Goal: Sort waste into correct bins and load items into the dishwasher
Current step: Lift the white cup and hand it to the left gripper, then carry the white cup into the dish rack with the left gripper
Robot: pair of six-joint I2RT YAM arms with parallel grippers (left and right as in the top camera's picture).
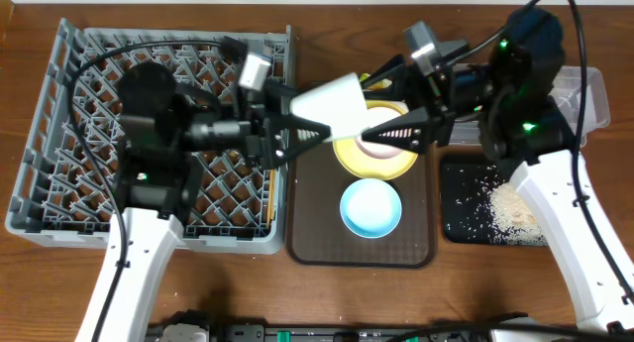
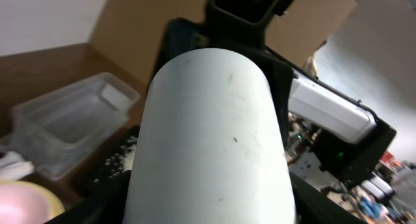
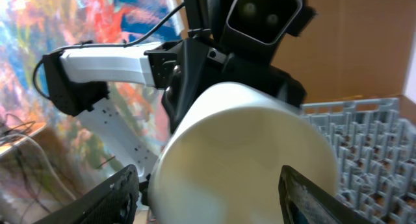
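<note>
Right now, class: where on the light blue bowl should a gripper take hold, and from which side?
Take the round light blue bowl by its rim, from above, one of the jaws inside, one outside. It sits upright, mouth up, on the dark brown tray; the rim side away from the yellow plate looks freest.

There is one white cup [image 1: 332, 102]; one yellow plate [image 1: 347, 160]; one pink bowl [image 2: 18, 208]; one blue bowl [image 1: 370, 207]; one dish rack [image 1: 50, 114]; one brown tray [image 1: 312, 233]; one black tray [image 1: 461, 198]; one clear tub [image 1: 589, 89].

Dish rack [image 1: 40, 114] left, serving tray [image 1: 317, 233] middle, shallow tray [image 1: 461, 213] right.
</note>
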